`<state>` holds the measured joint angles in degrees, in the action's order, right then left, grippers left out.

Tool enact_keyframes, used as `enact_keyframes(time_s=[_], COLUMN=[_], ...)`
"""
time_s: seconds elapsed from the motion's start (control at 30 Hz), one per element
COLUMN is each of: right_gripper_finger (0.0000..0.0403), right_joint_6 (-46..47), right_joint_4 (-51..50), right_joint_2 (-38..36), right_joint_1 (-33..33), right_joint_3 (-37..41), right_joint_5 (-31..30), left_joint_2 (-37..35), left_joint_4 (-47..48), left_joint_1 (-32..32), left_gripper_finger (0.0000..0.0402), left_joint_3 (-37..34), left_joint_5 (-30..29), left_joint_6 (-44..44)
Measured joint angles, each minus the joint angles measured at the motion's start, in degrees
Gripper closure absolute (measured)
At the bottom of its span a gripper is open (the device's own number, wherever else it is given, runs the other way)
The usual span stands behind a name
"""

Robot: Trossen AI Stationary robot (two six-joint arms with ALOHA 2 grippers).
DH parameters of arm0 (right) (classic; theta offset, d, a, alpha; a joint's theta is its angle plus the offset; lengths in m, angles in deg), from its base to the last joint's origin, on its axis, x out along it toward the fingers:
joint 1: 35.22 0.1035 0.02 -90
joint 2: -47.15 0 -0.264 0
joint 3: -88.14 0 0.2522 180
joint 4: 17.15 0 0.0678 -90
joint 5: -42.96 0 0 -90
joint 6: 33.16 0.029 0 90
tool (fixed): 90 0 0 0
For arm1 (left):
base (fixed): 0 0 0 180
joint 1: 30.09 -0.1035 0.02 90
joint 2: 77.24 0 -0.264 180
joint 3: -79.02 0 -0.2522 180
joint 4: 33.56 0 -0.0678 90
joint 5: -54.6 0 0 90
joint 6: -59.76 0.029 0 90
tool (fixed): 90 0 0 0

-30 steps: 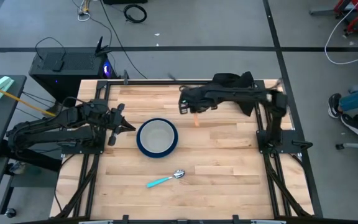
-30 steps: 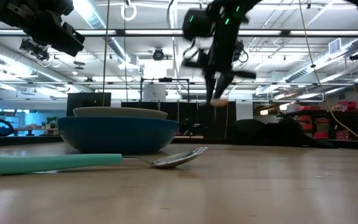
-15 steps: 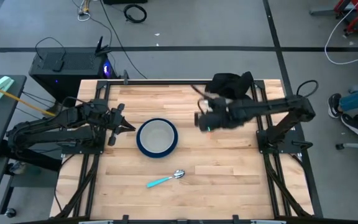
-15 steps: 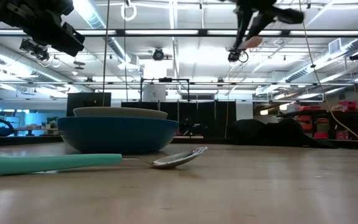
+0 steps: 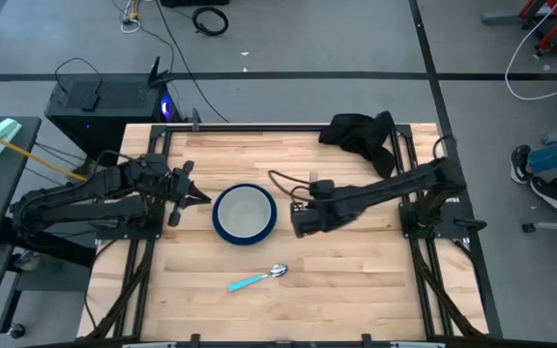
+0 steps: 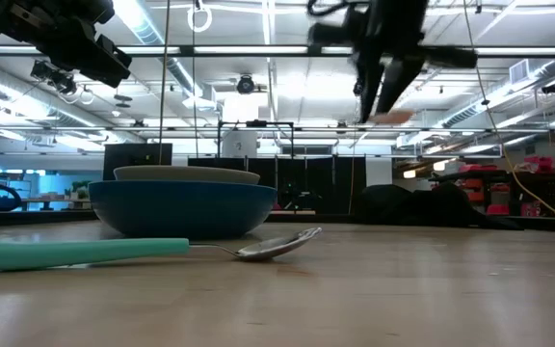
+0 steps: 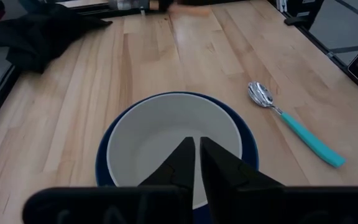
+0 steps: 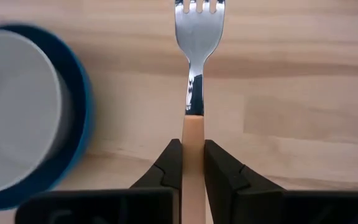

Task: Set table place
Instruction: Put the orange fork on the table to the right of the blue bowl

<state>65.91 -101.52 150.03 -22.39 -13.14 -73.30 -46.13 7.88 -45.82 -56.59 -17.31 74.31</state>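
Right pincer [image 8: 192,163] moved beside plate [image 8: 79,106], clamping fork [image 8: 196,68]

Right hand [image 5: 299,220] beside blue plate [image 5: 245,215]

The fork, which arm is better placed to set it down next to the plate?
The right. Its gripper already holds the fork by the orange handle, above the table just beside the blue plate. The left gripper waits empty and shut on the plate's other side.
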Motion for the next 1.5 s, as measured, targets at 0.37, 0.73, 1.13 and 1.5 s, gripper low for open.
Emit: enact_keyframes(time_s=[0.37,0.73,1.13,1.5], right_gripper_finger=[0.0362,0.0362,0.0362,0.0362], right_joint_6=[-10.6,-10.4,-9.3,-9.7], right_joint_4=[11.2,15.5,18.4,20.6], right_joint_2=[8.7,12.3,12.8,17.1], right_joint_1=[-8.6,-8.8,-9.1,-9.9], right_joint_3=[0.0,0.0,0.0,0.0], right_joint_5=[10.8,15.9,15.5,16.2], left_joint_2=[0.0,0.0,0.0,0.0], left_joint_4=[0.0,0.0,0.0,0.0], left_joint_1=[0.0,0.0,0.0,0.0], left_gripper_finger=[0.0376,0.0366,0.0376,0.0366], left_joint_3=[0.0,0.0,0.0,0.0], left_joint_5=[0.0,0.0,0.0,0.0], left_joint_6=[0.0,0.0,0.0,0.0])
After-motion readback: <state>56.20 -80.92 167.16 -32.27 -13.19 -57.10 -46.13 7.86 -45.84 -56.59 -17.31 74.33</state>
